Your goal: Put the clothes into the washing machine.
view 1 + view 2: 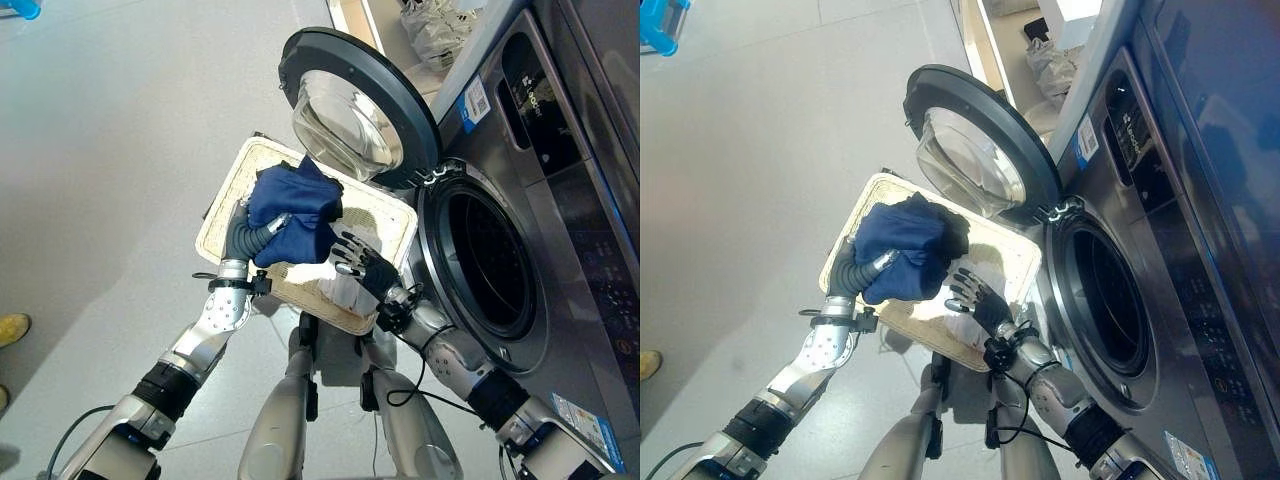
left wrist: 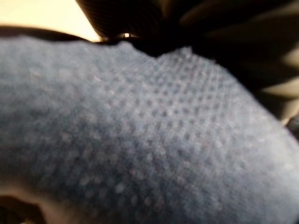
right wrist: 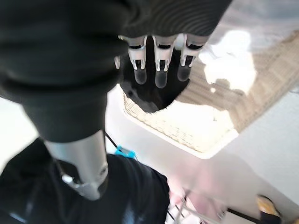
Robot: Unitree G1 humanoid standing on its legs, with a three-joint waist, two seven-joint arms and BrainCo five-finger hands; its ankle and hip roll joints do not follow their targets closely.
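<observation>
Clothes (image 1: pixel 292 215) grasped in left robot hand (image 1: pixel 262 232); right robot hand (image 1: pixel 355 258) released.

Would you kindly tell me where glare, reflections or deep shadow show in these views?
Left eye view: the washer door glass throws bright reflections, while the drum stays dark. Right wrist view: a sunlit patch washes out part of the wicker basket past the right robot hand. Left wrist view: the blue garment is softly lit, shadowed above.
</observation>
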